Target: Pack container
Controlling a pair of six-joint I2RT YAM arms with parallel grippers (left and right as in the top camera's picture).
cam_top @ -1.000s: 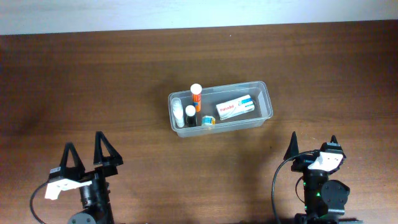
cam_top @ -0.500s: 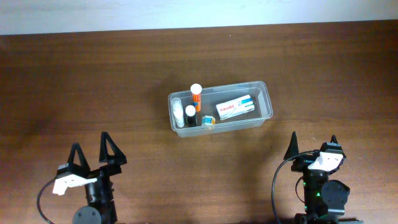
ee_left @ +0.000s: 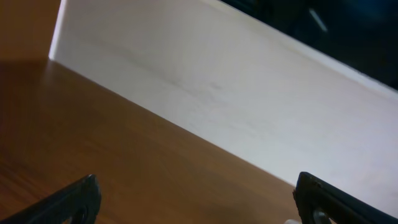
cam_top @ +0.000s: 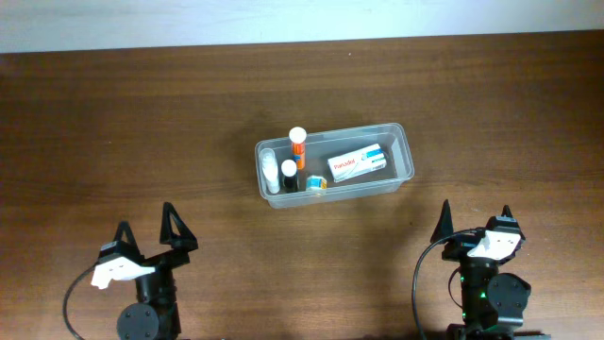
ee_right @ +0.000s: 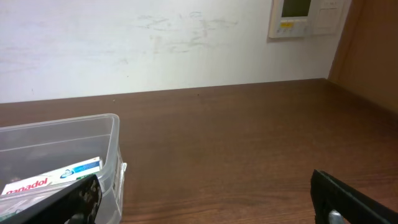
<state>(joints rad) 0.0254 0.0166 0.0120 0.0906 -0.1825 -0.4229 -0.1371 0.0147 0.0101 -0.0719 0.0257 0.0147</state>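
The clear plastic container (cam_top: 405,149) sits at the table's middle. Inside it are a white-and-blue medicine box (cam_top: 358,163), an orange bottle with a white cap (cam_top: 298,145), a dark bottle with a white cap (cam_top: 289,176), a white bottle (cam_top: 270,171) and a small blue-and-white jar (cam_top: 315,183). My left gripper (cam_top: 147,233) is open and empty at the front left, well away from the container. My right gripper (cam_top: 475,220) is open and empty at the front right. The right wrist view shows the container's corner (ee_right: 109,140) and the medicine box (ee_right: 53,177) at far left.
The brown wooden table (cam_top: 142,132) ends at a white wall (cam_top: 283,19) at the back. A wall panel (ee_right: 308,15) shows in the right wrist view. The left wrist view shows only table (ee_left: 124,168) and wall (ee_left: 205,93).
My left arm has shifted to the right and turned clockwise near the front edge. The right arm and the container's contents have not moved.
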